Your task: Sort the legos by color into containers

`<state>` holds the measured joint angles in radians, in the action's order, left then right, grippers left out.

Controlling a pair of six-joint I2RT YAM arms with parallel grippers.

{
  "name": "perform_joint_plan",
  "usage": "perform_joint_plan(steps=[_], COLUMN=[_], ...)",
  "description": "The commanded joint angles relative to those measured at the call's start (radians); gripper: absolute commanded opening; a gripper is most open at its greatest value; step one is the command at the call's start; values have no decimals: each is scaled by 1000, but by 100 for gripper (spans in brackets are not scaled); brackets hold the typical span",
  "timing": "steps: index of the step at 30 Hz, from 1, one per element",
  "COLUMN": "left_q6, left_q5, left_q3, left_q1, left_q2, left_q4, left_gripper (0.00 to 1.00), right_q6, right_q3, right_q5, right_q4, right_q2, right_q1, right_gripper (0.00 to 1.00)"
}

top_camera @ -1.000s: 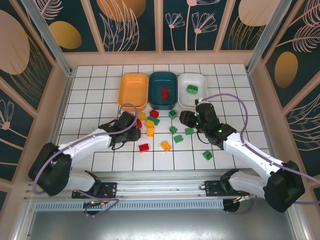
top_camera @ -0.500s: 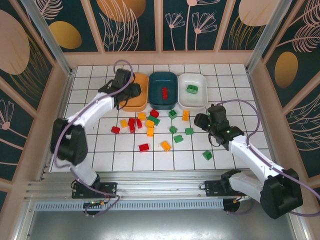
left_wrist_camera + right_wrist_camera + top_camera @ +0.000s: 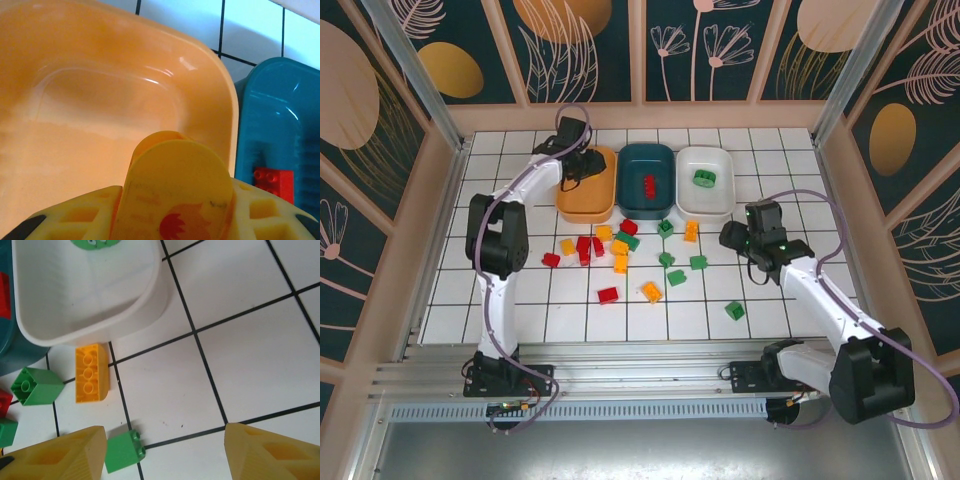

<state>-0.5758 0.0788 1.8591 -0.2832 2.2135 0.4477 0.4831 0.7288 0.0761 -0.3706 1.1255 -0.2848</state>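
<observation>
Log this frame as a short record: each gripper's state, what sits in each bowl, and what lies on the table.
left gripper: over the orange bowl, shut on a yellow brick
right gripper: open, holding nothing, above the tiles beside the white bowl
orange bowl contents: no brick visible inside
teal bowl contents: one red brick
white bowl contents: one green brick
table: loose bricks in red, yellow and green, in front of the bowls
</observation>
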Motion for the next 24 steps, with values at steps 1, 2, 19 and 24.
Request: perform_joint_plan(steps=[1, 2, 19, 24], left_q6=[15, 15, 125, -28], left_q5=[6, -2, 17, 129], left_q3=[29, 29, 99, -294], left_q1=[0, 1, 10, 9], left_q2=[70, 82, 28, -266], left_q4=[67, 72, 44, -187], left_gripper=[36, 37, 98, 98], right_q6=[-43, -39, 121, 315], right_q3=[18, 15, 40, -27], right_q5=[-31, -32, 108, 133], right_q4=[14, 19, -187, -331], right_q2=[4, 3, -82, -169], right_q1=[7, 7, -128, -135], right_gripper=[64, 64, 73, 74])
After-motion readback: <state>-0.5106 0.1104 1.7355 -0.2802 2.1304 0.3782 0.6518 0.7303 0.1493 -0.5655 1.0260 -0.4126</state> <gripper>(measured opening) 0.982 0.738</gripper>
